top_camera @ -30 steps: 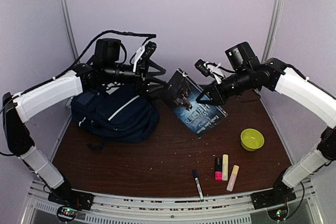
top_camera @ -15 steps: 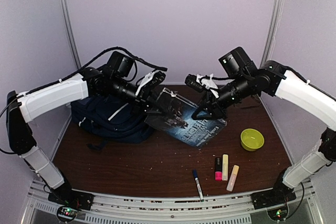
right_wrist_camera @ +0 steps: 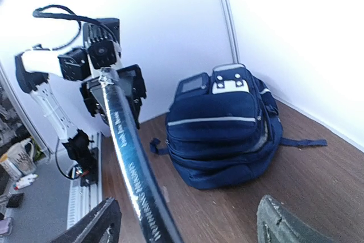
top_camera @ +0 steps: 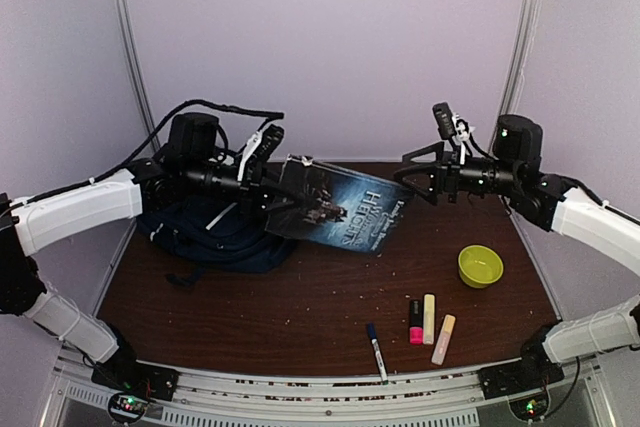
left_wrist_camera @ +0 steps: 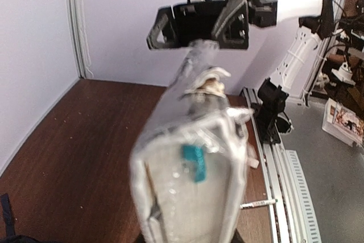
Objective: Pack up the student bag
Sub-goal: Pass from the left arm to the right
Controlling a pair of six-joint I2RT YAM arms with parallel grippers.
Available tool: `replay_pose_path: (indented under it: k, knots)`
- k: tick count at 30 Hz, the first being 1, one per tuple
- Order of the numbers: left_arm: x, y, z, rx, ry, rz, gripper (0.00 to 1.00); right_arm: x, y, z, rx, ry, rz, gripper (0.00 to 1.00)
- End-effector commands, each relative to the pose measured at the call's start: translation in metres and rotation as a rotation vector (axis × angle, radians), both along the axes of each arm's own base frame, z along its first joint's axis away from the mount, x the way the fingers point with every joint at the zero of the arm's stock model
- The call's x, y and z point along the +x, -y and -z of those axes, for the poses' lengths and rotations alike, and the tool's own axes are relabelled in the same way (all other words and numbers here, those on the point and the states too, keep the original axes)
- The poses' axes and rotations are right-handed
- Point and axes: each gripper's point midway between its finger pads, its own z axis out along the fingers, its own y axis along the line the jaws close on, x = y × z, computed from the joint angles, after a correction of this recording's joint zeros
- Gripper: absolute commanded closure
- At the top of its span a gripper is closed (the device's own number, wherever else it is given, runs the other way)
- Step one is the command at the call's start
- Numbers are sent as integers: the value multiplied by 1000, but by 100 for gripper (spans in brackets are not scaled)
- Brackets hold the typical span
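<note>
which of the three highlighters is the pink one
The pink highlighter is the leftmost of the three, right beside the yellow highlighter; the peach highlighter lies rightmost.

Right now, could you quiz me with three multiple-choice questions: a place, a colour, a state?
1. Where does the student bag lie? A) left side of the table B) right side C) off the table
2. What colour is the bowl? A) red B) yellow-green C) blue
3. The book is: A) flat on the table B) inside the bag C) held in the air
Answers: 1 A, it lies left of the book; 2 B, plainly yellow-green; 3 C, the left gripper holds it up.
</note>
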Motion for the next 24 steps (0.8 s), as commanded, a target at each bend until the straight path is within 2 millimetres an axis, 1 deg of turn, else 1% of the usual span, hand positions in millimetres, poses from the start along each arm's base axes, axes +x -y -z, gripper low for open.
replay_pose_path:
  k: [1, 4, 5, 8, 10, 11, 12, 14, 16, 18, 20, 21, 22, 23, 24]
  knots:
    - [-15, -12, -118, -381, 228, 19, 100, -37, -3, -61, 305, 114, -202, 17]
    - [-16, -13, -123, -403, 204, 24, 100, -44, -7, -56, 327, 101, -242, 18]
    - [-18, -12, -123, -410, 195, 39, 100, -49, -8, -58, 343, 126, -258, 18]
    - [-25, -13, -131, -454, 178, 84, 100, -55, -18, -53, 338, 128, -285, 19]
    - [-28, -13, -134, -472, 171, 102, 100, -54, -24, -52, 323, 110, -299, 24]
    - [-28, -13, -134, -476, 167, 104, 100, -54, -27, -53, 319, 103, -310, 32]
    - [-28, -13, -133, -475, 162, 105, 100, -53, -29, -52, 317, 83, -318, 43]
    - [-28, -13, -132, -472, 155, 109, 100, -50, -32, -53, 310, 46, -327, 73]
    - [-30, -14, -131, -471, 155, 110, 100, -45, -34, -53, 303, 13, -321, 98]
    - [-28, -14, -131, -466, 156, 91, 100, -40, -32, -53, 312, -6, -303, 100]
    - [-18, -14, -124, -428, 151, 41, 100, -29, -27, -54, 326, -31, -259, 100]
    - [-9, -12, -113, -379, 118, -4, 82, -21, -23, -53, 327, -51, -223, 100]
    - [0, -12, -105, -332, 105, -49, 48, -12, -20, -50, 324, -74, -188, 100]
    - [12, -13, -95, -278, 93, -108, 30, -2, -16, -47, 320, -96, -150, 100]
    - [29, -17, -85, -222, 80, -191, 20, 7, -11, -44, 318, -116, -111, 100]
